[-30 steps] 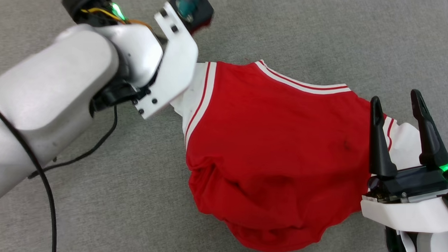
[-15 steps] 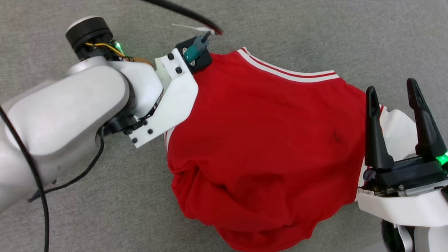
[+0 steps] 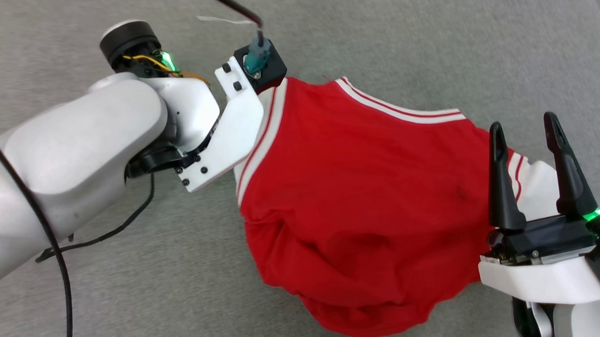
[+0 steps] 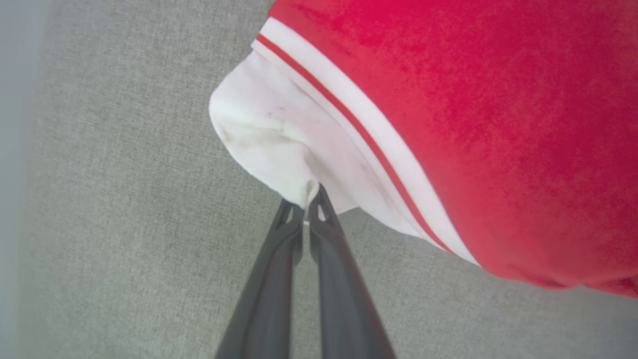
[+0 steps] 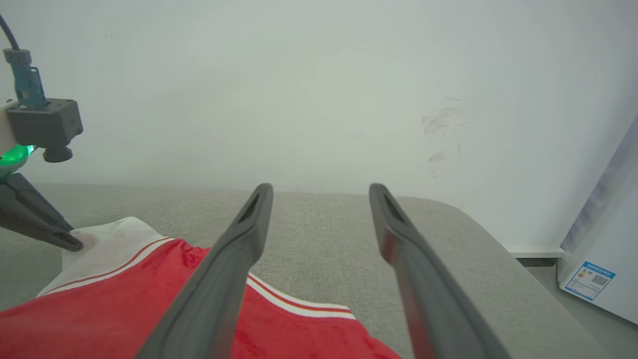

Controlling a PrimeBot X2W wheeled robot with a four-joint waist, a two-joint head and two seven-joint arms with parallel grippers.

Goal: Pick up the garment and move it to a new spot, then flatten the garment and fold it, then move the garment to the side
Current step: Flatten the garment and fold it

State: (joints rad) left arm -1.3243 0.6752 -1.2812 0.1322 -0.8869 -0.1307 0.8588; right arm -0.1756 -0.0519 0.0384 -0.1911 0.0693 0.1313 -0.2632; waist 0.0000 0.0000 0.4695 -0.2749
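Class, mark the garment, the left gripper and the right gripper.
garment (image 3: 359,200), head view, red body.
left gripper (image 4: 305,202), left wrist view, fingertips pinching white sleeve.
right gripper (image 5: 321,188), right wrist view, between open fingertips.

Bright, even, diffuse light; soft shadows; no glare. Left wrist view soft, blurred toward edges.

Behind the left claw (image 4: 305,208), a white bracket (image 3: 234,131) is showing black screws (image 3: 203,170) — a green light (image 3: 167,60) glowing, black cable (image 3: 67,300) trailing.
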